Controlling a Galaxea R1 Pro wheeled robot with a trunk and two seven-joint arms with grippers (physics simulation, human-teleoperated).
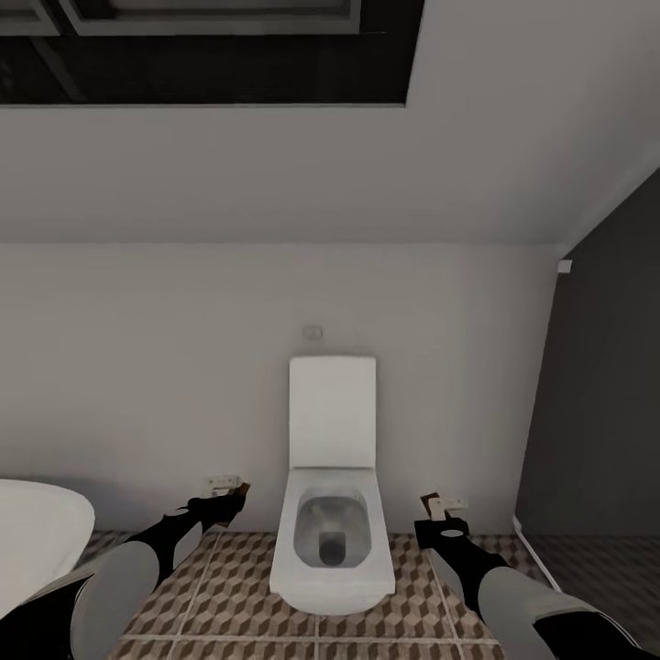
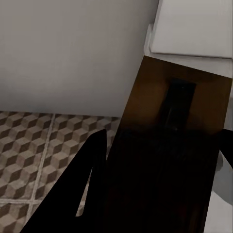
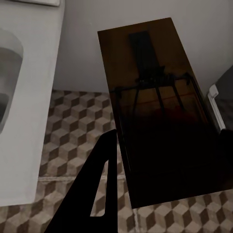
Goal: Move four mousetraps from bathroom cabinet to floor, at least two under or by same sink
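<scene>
Bathroom w/ plain white wall and cube-pattern bathroom floor (image 1: pixel 247 587) in brown, beige, cream. Head view: white toilet (image 1: pixel 332 513), lid up, stands against the wall at centre; curved white bathtub (image 1: pixel 32 541) edge at lower left; dark grey wall panel at far right. Both arms reach fwd, one either side of the toilet. Left gripper (image 1: pixel 223 502) is raised just left of the bowl, clamped on a mousetrap (image 1: pixel 231 490), a small tan board sticking out past the fingers. Right gripper (image 1: pixel 442 521) sits just right of the bowl, closed on a second mousetrap (image 1: pixel 438 504). Both traps are held above the tiles, not touching them.

Left wrist view: the mousetrap (image 2: pixel 174 141) is held between the dark fingers (image 2: pixel 82 189), a shadowed brown board w/ dark wire part along its middle; tiles and white wall behind, toilet edge near the board's far end.

Right wrist view: its mousetrap (image 3: pixel 155 107) is gripped the same way, w/ wire spring and a faint red mark visible; one finger (image 3: pixel 94 189) crosses the tiles, toilet bowl rim off to one side.
</scene>
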